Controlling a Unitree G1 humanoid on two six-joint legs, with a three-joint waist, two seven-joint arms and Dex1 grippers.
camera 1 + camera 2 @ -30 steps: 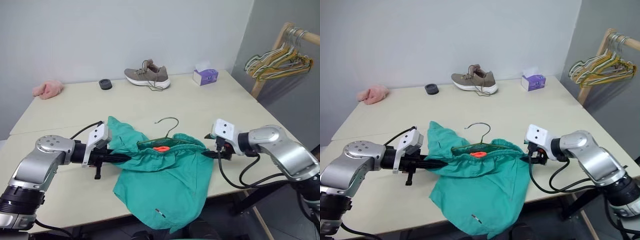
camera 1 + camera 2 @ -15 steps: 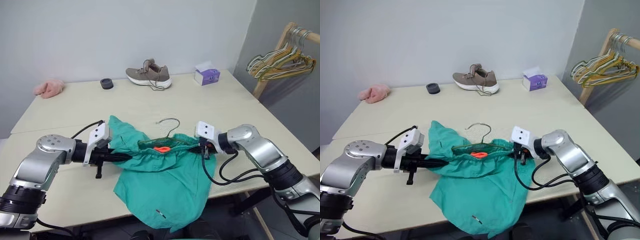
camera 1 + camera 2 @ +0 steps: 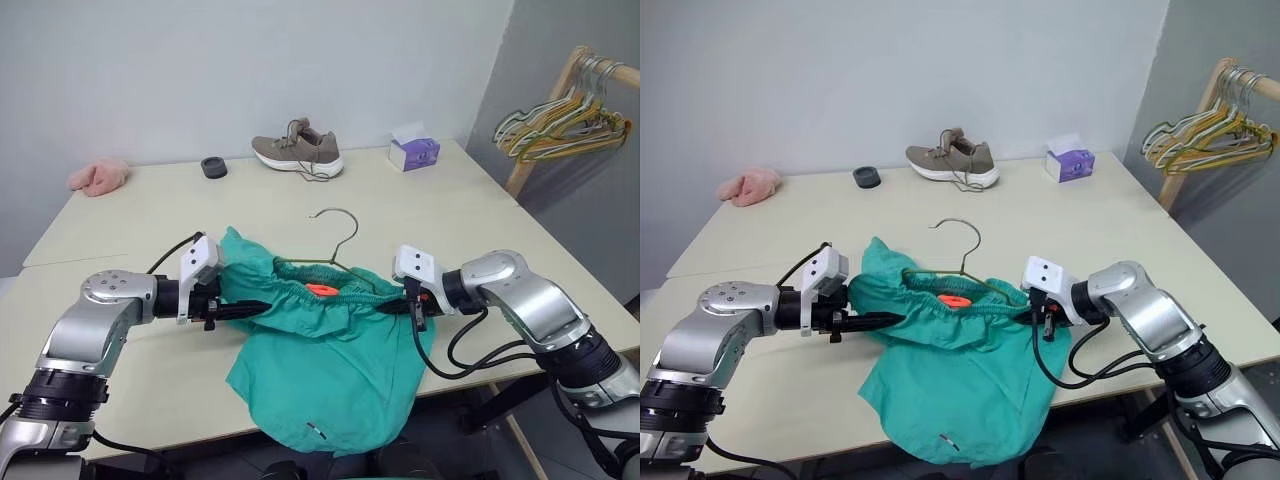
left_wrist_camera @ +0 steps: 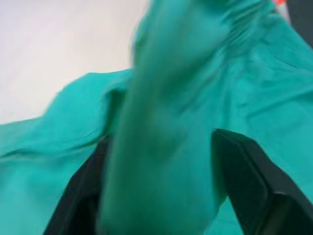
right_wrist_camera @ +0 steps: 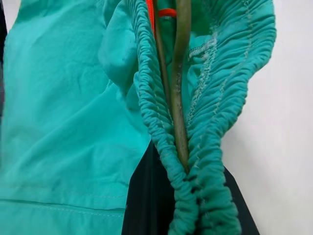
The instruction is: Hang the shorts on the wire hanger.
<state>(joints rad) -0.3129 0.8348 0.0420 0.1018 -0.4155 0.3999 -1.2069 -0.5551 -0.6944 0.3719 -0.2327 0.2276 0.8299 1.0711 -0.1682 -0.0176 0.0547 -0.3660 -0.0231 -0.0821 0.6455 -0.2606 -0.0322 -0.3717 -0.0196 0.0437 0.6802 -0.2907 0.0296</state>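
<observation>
Right gripper (image 3: 408, 303) pinches the shorts (image 3: 330, 370) waistband; left gripper (image 3: 250, 307) seemingly parted around fabric; wire hanger (image 3: 335, 243) inside.

No readable text, label or number anywhere.

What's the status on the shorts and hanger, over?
Right gripper shut on shorts waistband with wire hanger inside. Left gripper open around fabric. Nothing blocking.

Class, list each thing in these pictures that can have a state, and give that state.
Shorts: waistband stretched, one leg hanging over table edge.
Wire hanger: inside waistband, hook sticking out.
Left gripper: fingers apart, fabric between.
Right gripper: shut on the waistband.
Shoe: upright, laces loose.
</observation>
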